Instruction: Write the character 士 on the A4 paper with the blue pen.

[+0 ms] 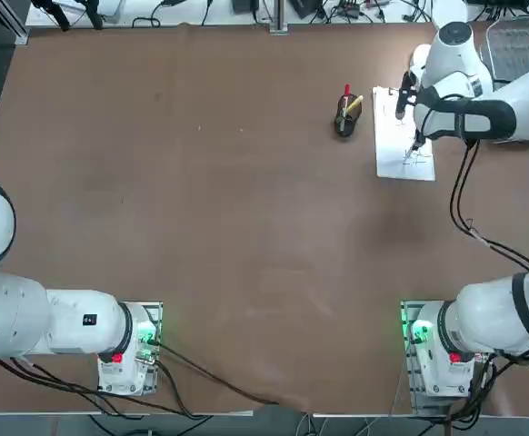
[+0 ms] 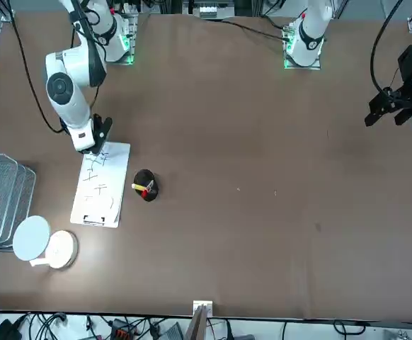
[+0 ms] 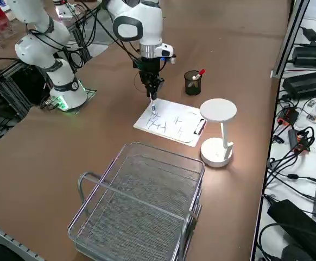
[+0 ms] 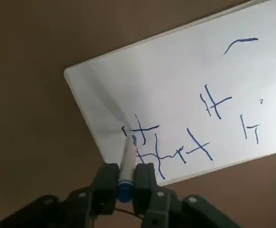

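The A4 paper (image 1: pixel 401 136) (image 2: pixel 101 183) (image 3: pixel 171 120) (image 4: pixel 190 90) lies flat on the brown table, its clip at the short edge away from the robot's base, with several thin blue marks on it. My right gripper (image 4: pixel 126 178) (image 3: pixel 151 89) (image 1: pixel 417 138) hangs over the sheet's near end, shut on the blue pen (image 4: pixel 126 164) (image 3: pixel 152 101). The pen points down and its tip rests on the paper among the blue strokes near the sheet's corner.
A dark pen cup (image 1: pixel 344 118) (image 3: pixel 192 82) holding a red and a yellow pen stands just left of the sheet. A white lamp (image 3: pixel 217 133) and a wire basket (image 3: pixel 141 201) sit on the right side of the paper.
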`<action>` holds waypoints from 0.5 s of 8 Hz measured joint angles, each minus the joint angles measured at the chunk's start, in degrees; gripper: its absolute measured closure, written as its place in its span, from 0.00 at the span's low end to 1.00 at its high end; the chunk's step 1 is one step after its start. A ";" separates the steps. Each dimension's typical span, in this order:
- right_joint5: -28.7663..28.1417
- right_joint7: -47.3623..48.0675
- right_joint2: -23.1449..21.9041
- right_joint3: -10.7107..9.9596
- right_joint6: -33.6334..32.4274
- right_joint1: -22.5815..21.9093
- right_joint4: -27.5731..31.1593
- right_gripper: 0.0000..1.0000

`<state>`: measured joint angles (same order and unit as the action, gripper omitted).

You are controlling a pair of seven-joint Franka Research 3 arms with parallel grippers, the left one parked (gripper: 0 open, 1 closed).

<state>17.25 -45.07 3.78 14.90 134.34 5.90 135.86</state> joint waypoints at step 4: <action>0.00 0.24 -0.55 0.26 -0.05 0.01 0.66 0.80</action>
<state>17.25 -44.82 3.23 15.17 134.29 5.91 136.52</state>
